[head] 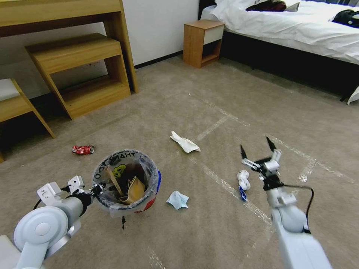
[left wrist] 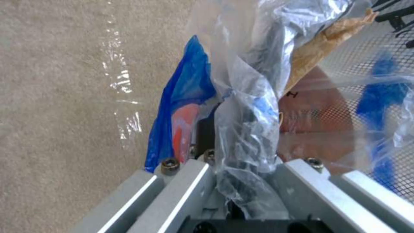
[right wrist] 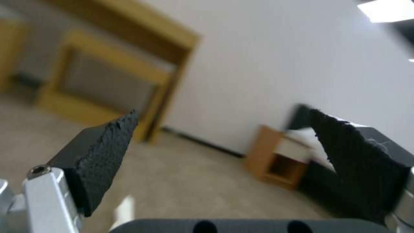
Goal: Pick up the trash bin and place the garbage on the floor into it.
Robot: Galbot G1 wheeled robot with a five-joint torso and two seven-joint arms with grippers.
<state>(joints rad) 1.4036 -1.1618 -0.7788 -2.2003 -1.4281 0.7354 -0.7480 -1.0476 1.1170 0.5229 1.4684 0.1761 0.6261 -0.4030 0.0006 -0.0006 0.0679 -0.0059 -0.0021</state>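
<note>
Fingers of the right gripper [head: 257, 147] stand wide apart with nothing between them, black tips pointing up and away, raised over the floor [head: 224, 93] at about 4 o'clock in the head view. Just beside it, toward 8 o'clock of its tips, lies a white-blue wad [head: 243, 181]. The left gripper [head: 98, 189] is clamped on the near rim of the bin [head: 151, 200], pinching the blue rim and clear liner; the bin sits at 7 o'clock, holding a brown bag [head: 135, 188]. A mask [head: 177, 200] lies at the bin's 3 o'clock, white paper [head: 185, 142] at its 1 o'clock, a red can [head: 83, 150] at its 10 o'clock.
</note>
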